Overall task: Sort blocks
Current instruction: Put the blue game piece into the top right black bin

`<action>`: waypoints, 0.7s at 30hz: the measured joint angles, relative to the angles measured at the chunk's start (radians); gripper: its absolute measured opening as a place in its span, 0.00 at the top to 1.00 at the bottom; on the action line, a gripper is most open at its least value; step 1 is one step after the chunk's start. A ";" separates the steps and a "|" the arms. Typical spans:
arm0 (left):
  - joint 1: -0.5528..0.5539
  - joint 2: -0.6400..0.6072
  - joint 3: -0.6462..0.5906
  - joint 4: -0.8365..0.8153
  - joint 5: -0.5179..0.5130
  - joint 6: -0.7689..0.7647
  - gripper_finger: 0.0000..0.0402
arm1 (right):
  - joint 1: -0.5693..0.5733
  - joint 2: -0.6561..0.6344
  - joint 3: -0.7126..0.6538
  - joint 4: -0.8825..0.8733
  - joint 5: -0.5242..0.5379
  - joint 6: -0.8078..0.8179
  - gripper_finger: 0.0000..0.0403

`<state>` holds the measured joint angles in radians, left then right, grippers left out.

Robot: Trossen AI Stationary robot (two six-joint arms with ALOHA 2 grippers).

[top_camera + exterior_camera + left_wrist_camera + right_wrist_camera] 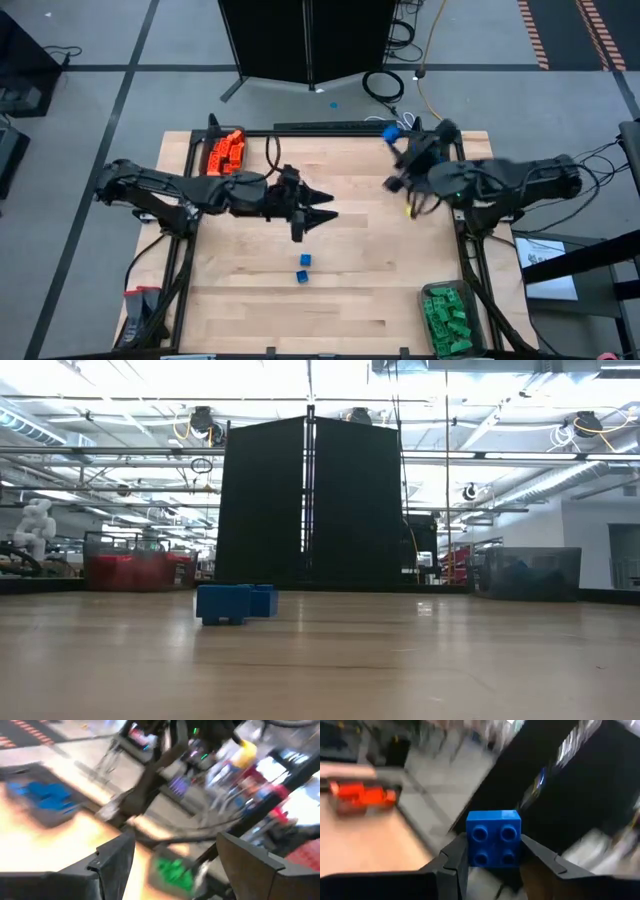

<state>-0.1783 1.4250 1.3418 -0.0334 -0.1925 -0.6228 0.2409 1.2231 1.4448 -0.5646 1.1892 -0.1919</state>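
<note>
Clamped between the right gripper's [492,857] fingers is a blue block [493,838], held near the tabletop's [250,300] far right corner. Left gripper [322,204] hangs open and empty mid-table; two blue blocks [303,267] lie on its near side. Risk: a shallow grip may let the block slip and drop short of its bin.

Black partition [308,500] stands beneath bright ceiling lights [150,375].
</note>
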 joint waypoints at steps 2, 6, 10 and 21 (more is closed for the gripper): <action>0.030 -0.043 0.000 -0.094 0.000 0.022 0.30 | -0.076 -0.052 -0.002 -0.318 -0.064 0.355 0.70; 0.123 -0.179 0.001 -0.246 -0.007 0.091 0.30 | -0.231 -0.120 -0.054 -0.786 -0.081 0.869 0.70; 0.225 -0.293 0.002 -0.348 -0.020 0.163 0.30 | -0.389 -0.198 -0.186 -0.836 -0.202 1.033 0.70; 0.330 -0.389 0.002 -0.664 -0.047 0.156 0.30 | -0.799 -0.232 -0.714 -0.269 -0.738 1.023 0.70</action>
<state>0.1518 1.0355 1.3434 -0.6974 -0.2398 -0.4669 -0.5581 0.9907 0.7312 -0.8337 0.4508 0.8312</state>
